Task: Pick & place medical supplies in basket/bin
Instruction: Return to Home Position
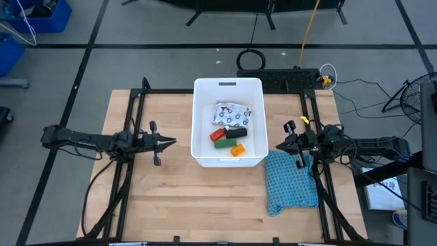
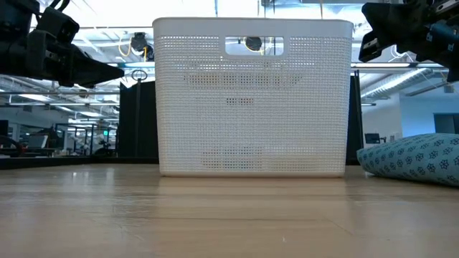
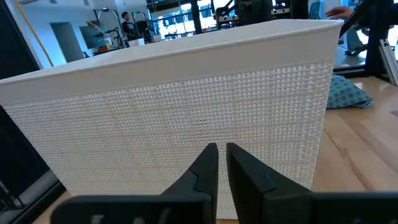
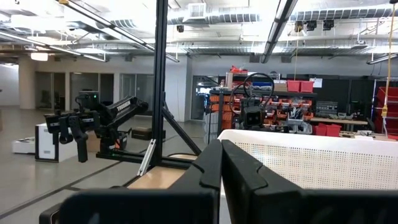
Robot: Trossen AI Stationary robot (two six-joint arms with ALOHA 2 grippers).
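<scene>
High view gives you the medical supplies inside the white bin (image 1: 229,85), which stands toward the far middle of the table (image 1: 171,198). The pouch (image 1: 232,113), white with dark and red print, lies crumpled toward the handle-slot end. Beyond it, toward the opposite short wall, cluster a red piece (image 1: 217,134), a black piece (image 1: 236,132), a green piece (image 1: 222,143) and an orange piece (image 1: 237,150). Red and black seem to touch, though they are too small for you to be sure. In the low view the bin's mesh wall hides them all. The teal cloth (image 1: 290,181) lies bunched just beside the bin's near right corner. Your left gripper (image 1: 172,142) hovers left of the bin, its fingers together and empty. Your right gripper (image 1: 279,147) hangs right of the bin above the cloth's far edge, likewise closed on nothing.
</scene>
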